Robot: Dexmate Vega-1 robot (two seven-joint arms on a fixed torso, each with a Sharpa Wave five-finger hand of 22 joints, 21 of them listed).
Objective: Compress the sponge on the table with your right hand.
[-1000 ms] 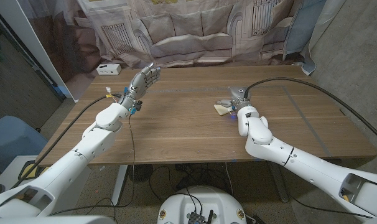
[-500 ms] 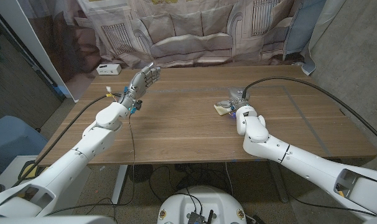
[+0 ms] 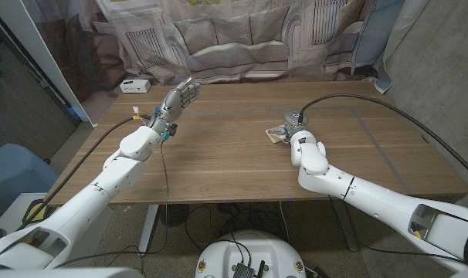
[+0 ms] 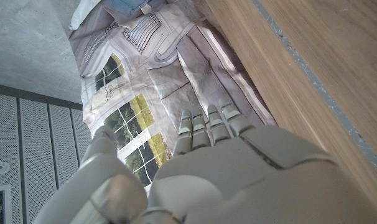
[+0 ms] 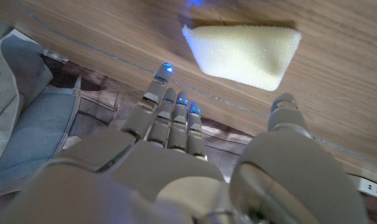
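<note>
A pale yellow sponge (image 3: 276, 137) is lying on the wooden desk (image 3: 218, 162), right of the desk's middle and somewhat nearer the far edge than the near one. In the right wrist view the sponge (image 5: 244, 53) is seen as a rounded wedge with a fine bumpy surface, resting on the wood grain and looking uncompressed. The right hand (image 3: 293, 126) is being held just beside the sponge, on the side toward the desk's right edge, with the right arm reaching in from the near right corner. In the right wrist view the right hand (image 5: 176, 162) is being kept spread: the fingers (image 5: 170, 115) are extended side by side and the thumb (image 5: 285, 115) is set apart from them, with the sponge lying beyond the gap between them and nothing being gripped. Whether any fingertip is touching the sponge cannot be told. The left hand (image 3: 178, 99) is being held up near the far left corner of the desk, with its fingers straightened and slightly apart and nothing in it; in the left wrist view the left hand (image 4: 207, 162) is shown reaching toward a printed cloth backdrop (image 4: 145, 81) hanging behind the desk's far edge. A small white box (image 3: 133, 85) is sitting on the desk at the far left corner. A thick black cable (image 3: 388, 108) is arching over the right part of the desk toward the right wrist.
</note>
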